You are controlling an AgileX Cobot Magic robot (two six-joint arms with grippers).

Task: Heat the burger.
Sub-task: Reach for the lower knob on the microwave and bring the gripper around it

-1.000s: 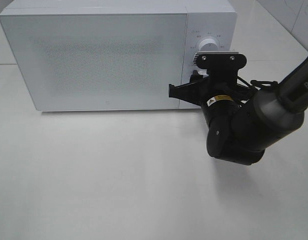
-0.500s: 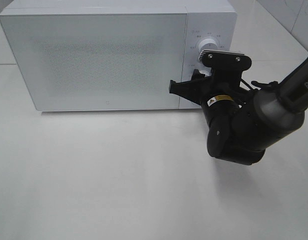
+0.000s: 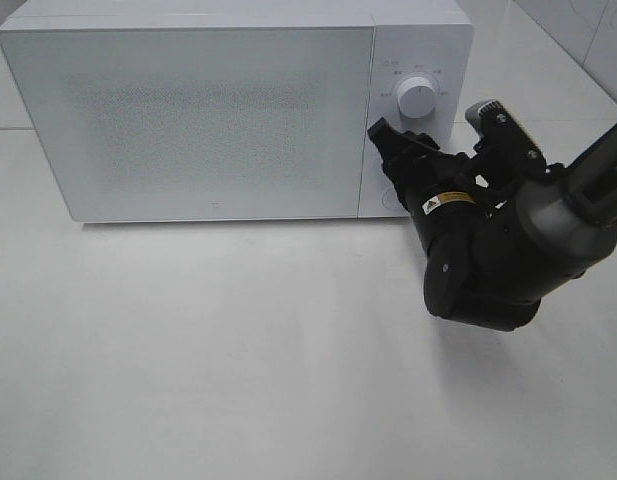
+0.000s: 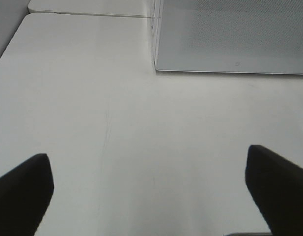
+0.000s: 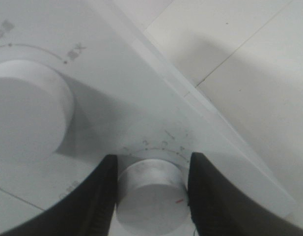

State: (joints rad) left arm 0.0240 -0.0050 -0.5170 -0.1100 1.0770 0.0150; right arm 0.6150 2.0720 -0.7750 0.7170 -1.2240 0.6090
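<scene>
On the left, the left gripper (image 4: pixel 147 157), both dark fingers (image 4: pixel 23 196) spread wide, holding nothing. Between them only bare white table (image 4: pixel 117 123). Well ahead of the fingertips, about midway between them, the front bottom corner of a white microwave (image 4: pixel 230 39).

In the middle, from the high camera, the wide frosted door (image 3: pixel 208 110) of the microwave, shut flat against the body. Burger not visible in any view; impossible to tell where.

On the right, the control panel (image 3: pixel 438 50) with two round white knobs, one above the other. Upper knob (image 3: pixel 416 97) free, just beyond the fingertips of the right gripper (image 3: pixel 386 155), not touched; printed signs beside it, too blurred to read. Lower knob (image 5: pixel 150 191) exactly between the two black fingers (image 5: pixel 99 196), one pressed on each side of it, so about half closed and gripping. Small red mark (image 5: pixel 179 200) on the face of this knob, near one finger. A printed arc of numbers just past the fingertips. Fingertips against the panel or very near it; impossible to say which. Behind the fingers, the thick black arm (image 3: pixel 508 250) above the table.
</scene>
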